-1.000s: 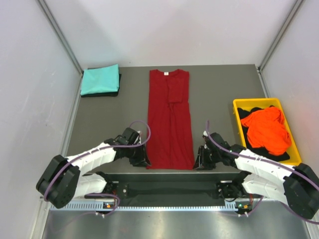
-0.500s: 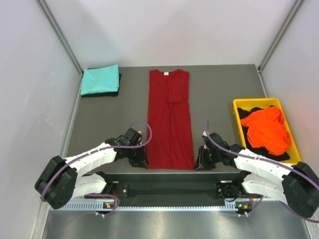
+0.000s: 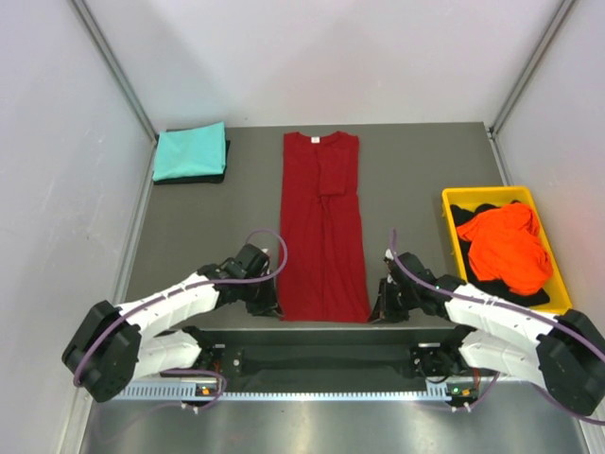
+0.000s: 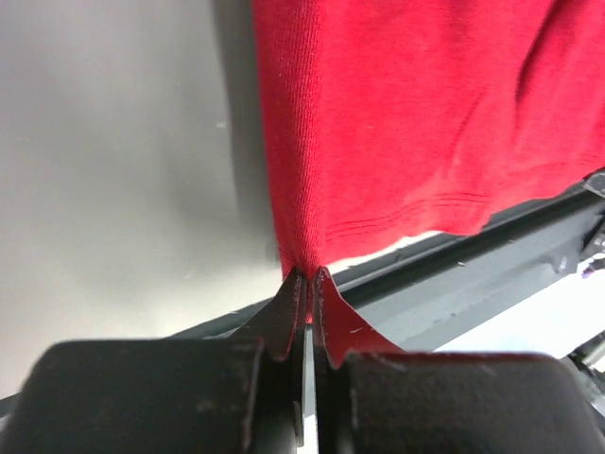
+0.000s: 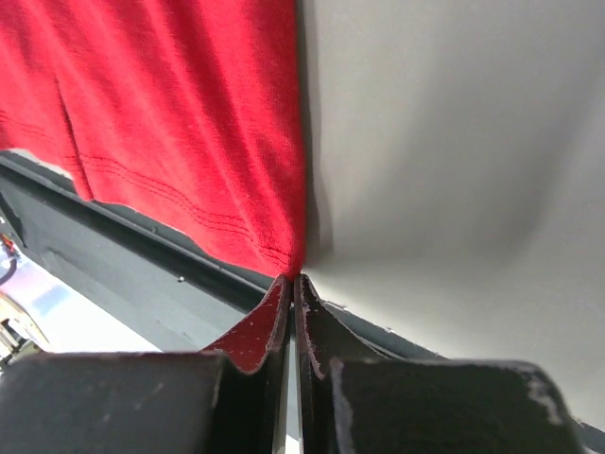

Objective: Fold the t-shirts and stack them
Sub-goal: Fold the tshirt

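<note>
Dark red t-shirt (image 3: 321,236), folded into a long strip, lies down the middle of the bench (image 3: 406,170), collar toward the far edge and hem at the near edge. Yellow bin (image 3: 484,192) at the right edge holds the orange t-shirt (image 3: 506,248) on black cloth (image 3: 468,216). Teal t-shirt (image 3: 191,151), folded, sits in the far left corner. Left gripper (image 3: 276,310) and right gripper (image 3: 376,312): jaws pinched tight on the left and right hem corners.

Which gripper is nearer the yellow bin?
Right. The right gripper is close by, left of the yellow bin; the left gripper lies beyond the dark red t-shirt, farther left.
</note>
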Robot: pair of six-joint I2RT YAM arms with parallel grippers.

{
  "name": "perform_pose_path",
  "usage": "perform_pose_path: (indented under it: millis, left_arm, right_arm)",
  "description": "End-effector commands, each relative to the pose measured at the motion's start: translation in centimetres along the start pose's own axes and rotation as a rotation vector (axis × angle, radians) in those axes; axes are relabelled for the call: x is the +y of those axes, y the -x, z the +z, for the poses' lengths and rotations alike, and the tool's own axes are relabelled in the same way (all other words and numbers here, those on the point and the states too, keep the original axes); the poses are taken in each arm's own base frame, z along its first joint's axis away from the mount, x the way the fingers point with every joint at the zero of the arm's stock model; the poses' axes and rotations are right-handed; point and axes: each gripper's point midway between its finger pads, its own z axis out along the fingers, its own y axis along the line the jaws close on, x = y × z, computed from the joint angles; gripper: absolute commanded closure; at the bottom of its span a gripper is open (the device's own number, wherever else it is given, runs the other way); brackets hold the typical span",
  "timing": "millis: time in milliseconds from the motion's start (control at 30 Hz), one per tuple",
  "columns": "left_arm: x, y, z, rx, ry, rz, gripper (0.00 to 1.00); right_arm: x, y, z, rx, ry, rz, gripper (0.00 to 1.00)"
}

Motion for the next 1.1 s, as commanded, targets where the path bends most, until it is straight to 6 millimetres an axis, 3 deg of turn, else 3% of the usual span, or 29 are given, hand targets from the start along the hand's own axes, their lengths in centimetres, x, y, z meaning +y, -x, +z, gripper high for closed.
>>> perform_pose_path:
  millis: [0, 167, 267, 333, 433, 500, 667, 700, 767, 800, 833, 900, 933, 1000, 1067]
  left_arm:
    - [-2.6, 0.5, -0.5, -0.016, -0.097, -0.001, 1.0]
    - [-3.7, 0.5, -0.9, -0.001, -0.104, 0.002, 1.0]
    - [-3.9, 1.4, -1.0, -0.028, -0.081, 0.018, 1.0]
    - [-5.3, 2.5, -1.4, -0.046, -0.118, 0.032, 1.0]
    - [-6.6, 4.0, -1.5, -0.066, -0.125, 0.047, 1.0]
    - [-6.5, 5.0, -1.1, -0.074, -0.094, 0.05, 1.0]
    - [-7.2, 11.3, -1.3, -0.172, -0.096, 0.013, 1.0]
    - [-8.3, 12.9, -1.9, -0.202, -0.122, 0.022, 1.0]
    - [-8.0, 15.0, -1.7, -0.221, -0.11, 0.008, 1.0]
    - [-8.9, 16.6, -2.3, -0.247, -0.129, 0.023, 1.0]
    - [-8.0, 18.0, -1.8, -0.247, -0.114, -0.008, 1.0]
    - [-8.6, 20.3, -2.3, -0.268, -0.145, -0.013, 1.0]
    - [-7.7, 21.4, -1.7, -0.267, -0.135, -0.037, 1.0]
    - [-8.7, 23.9, -2.3, -0.3, -0.159, -0.02, 1.0]
    - [-8.4, 25.5, -1.6, -0.301, -0.142, -0.025, 1.0]
  right_arm:
    - [1.4, 0.9, -0.7, -0.046, 0.05, -0.041, 1.0]
    - [1.8, 1.5, -1.4, -0.076, 0.05, -0.048, 1.0]
    - [2.2, 2.2, -1.6, -0.088, 0.039, -0.072, 1.0]
    - [2.2, 2.6, -1.7, -0.082, 0.011, -0.085, 1.0]
    - [3.1, 4.2, -2.3, -0.107, -0.012, -0.127, 1.0]
    - [4.1, 5.9, -2.8, -0.136, -0.025, -0.16, 1.0]
    - [5.5, 10.4, -3.2, -0.164, -0.055, -0.233, 1.0]
    - [5.7, 11.0, -3.1, -0.165, -0.061, -0.244, 1.0]
    - [6.3, 12.8, -3.4, -0.19, -0.067, -0.265, 1.0]
    - [6.0, 13.4, -2.9, -0.179, -0.08, -0.261, 1.0]
    - [6.0, 14.1, -2.8, -0.183, -0.081, -0.273, 1.0]
    - [5.9, 16.1, -2.7, -0.19, -0.086, -0.262, 1.0]
    - [6.6, 17.7, -3.1, -0.214, -0.08, -0.29, 1.0]
    - [5.6, 19.4, -2.5, -0.195, -0.118, -0.277, 1.0]
    - [5.8, 22.1, -2.9, -0.228, -0.128, -0.291, 1.0]
